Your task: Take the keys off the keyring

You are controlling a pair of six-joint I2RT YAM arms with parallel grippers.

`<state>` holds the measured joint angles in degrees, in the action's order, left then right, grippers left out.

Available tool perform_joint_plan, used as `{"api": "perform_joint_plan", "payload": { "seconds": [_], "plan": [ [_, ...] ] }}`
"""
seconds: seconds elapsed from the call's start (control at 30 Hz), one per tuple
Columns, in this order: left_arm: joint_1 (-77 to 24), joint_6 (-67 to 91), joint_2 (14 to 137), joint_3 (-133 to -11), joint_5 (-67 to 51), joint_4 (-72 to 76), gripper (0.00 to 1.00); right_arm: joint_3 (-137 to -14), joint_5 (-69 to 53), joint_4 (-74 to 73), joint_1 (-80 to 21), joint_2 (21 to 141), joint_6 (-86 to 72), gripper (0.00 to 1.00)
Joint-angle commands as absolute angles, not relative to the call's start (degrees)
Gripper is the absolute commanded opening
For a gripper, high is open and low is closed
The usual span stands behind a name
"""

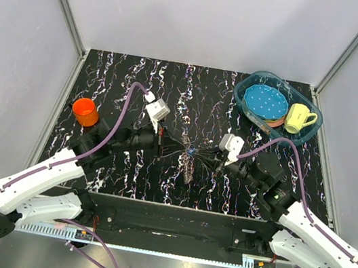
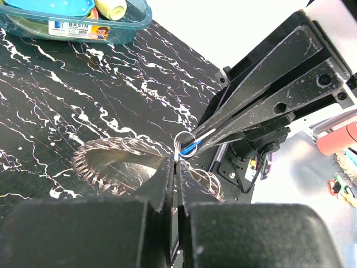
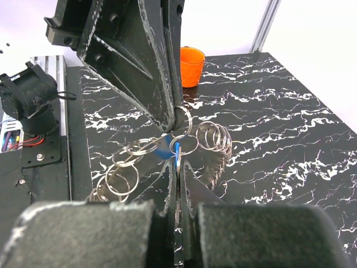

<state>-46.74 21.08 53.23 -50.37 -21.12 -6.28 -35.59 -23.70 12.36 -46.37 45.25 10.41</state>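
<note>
A grey bunch of linked wire rings hangs between my two grippers at the table's middle. In the left wrist view the loop of wire rings lies low on the left, and a small wire ring (image 2: 187, 140) with a blue-headed piece (image 2: 192, 148) sits at the tips. My left gripper (image 2: 178, 162) is shut on a thin metal ring of the bunch. My right gripper (image 3: 177, 163) is shut on the blue-headed piece (image 3: 177, 149), with several small rings (image 3: 215, 137) beside it. The large keyring cannot be told apart. In the top view, the left gripper (image 1: 162, 142) and right gripper (image 1: 216, 158) face each other.
An orange cup (image 1: 86, 111) stands at the left. A blue basin (image 1: 240, 96) at the back right holds a blue dotted plate (image 1: 265, 102) and a yellow mug (image 1: 298, 117). Frame posts stand at the back corners.
</note>
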Motion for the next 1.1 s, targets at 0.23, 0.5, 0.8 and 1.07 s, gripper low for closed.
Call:
{"api": "perform_joint_plan", "payload": {
  "seconds": [0.23, 0.5, 0.8, 1.07],
  "plan": [
    [-46.76, 25.13, 50.19, -49.05, -22.14, 3.86, 0.00, -34.45, -24.61, 17.40, -46.41, 45.53, 8.35, 0.00],
    [-46.67, 27.60, 47.47, -45.88, -25.83, 8.08, 0.00, -34.37, -23.74, 19.51, -46.41, 46.06, 7.65, 0.00],
    [-46.67, 29.18, 45.79, -43.60, -31.63, 10.54, 0.00, -33.66, -23.12, 20.39, -46.41, 44.30, 6.77, 0.00],
    [-46.67, 29.18, 44.91, -42.45, -32.78, 10.46, 0.00, -33.66, -22.41, 20.30, -46.49, 44.03, 6.94, 0.00]
  ]
}}
